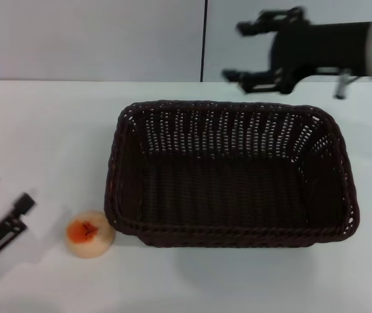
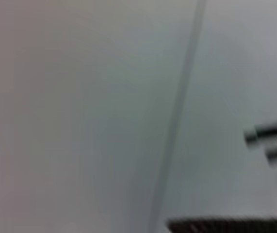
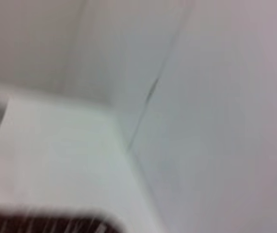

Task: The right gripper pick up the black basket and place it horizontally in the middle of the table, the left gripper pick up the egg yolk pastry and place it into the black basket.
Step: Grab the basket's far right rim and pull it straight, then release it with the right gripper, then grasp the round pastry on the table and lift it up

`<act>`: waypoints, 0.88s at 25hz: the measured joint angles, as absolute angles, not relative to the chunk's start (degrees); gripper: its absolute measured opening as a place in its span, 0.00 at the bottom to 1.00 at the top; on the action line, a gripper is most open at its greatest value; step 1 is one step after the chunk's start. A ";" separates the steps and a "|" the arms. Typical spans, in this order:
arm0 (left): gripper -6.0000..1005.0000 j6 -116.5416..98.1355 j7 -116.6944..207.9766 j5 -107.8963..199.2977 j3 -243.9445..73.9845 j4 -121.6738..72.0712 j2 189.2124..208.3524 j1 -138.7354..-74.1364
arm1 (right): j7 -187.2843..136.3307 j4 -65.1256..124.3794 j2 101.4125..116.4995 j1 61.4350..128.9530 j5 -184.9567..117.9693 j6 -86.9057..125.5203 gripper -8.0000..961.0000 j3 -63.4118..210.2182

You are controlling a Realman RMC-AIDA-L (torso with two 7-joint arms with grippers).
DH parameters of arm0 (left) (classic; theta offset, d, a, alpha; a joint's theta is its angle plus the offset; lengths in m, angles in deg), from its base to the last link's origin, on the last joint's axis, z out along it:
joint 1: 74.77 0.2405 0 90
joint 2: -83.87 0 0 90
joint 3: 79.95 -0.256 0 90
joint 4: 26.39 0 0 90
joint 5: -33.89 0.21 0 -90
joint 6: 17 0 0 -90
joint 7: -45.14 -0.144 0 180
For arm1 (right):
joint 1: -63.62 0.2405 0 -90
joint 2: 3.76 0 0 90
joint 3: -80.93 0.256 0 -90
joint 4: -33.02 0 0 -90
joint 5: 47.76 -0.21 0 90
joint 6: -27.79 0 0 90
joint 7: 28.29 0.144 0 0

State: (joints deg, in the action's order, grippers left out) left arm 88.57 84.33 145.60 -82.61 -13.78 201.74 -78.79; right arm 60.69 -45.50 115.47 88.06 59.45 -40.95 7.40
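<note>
The black basket (image 1: pixel 230 175) lies lengthwise across the middle of the table (image 1: pixel 42 130), empty inside. The egg yolk pastry (image 1: pixel 90 233) sits on the table just off the basket's front left corner. My left gripper (image 1: pixel 6 199) is open and empty at the left edge, a short way left of the pastry. My right gripper (image 1: pixel 238 52) is open and empty, raised above the table behind the basket's far right side. A strip of basket rim shows in the left wrist view (image 2: pixel 230 225) and in the right wrist view (image 3: pixel 51 224).
A grey wall with a dark vertical seam (image 1: pixel 204 39) stands behind the table. Bare white tabletop lies left of the basket and along the front edge (image 1: pixel 238 280).
</note>
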 joint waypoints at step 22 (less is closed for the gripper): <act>0.83 75.66 94.59 145.63 -108.18 -2.34 201.91 -83.28 | 32.66 -10.46 115.36 68.97 7.43 -60.16 0.77 27.28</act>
